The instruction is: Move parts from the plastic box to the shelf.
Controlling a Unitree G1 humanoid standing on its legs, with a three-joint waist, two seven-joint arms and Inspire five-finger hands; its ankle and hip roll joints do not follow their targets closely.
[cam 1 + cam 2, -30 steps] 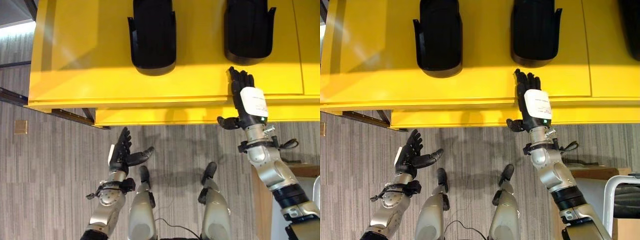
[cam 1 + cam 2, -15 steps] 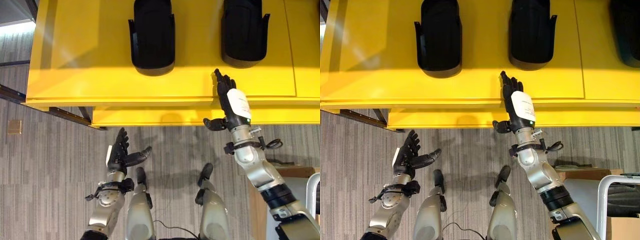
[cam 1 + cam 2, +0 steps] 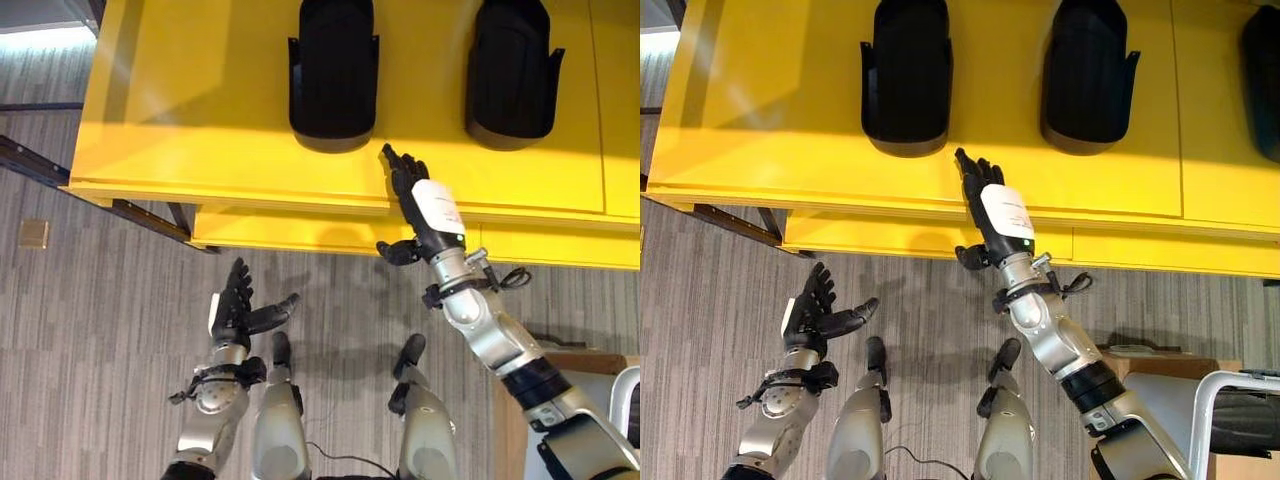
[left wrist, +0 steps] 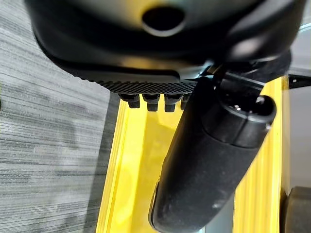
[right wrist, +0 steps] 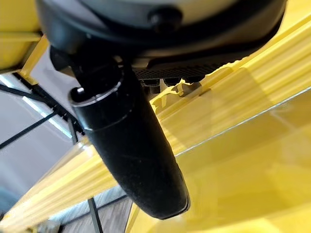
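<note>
The right robot hand (image 3: 425,205), fingers straight, is reaching over the yellow shelf (image 3: 200,120), nearest the left black part (image 3: 333,70); the left robot hand (image 3: 235,310) is hanging open.

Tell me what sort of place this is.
Probably a workshop or parts-handling area, not a home: a long yellow shelf on a dark metal frame, black moulded parts laid out in a row on it, and grey striped carpet floor below.

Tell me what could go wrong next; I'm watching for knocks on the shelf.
The open right hand reaches over the yellow shelf's front edge between two black parts; a sideways sweep could nudge either. Both hands, including the left hand, hold nothing, so no part is being moved.
</note>
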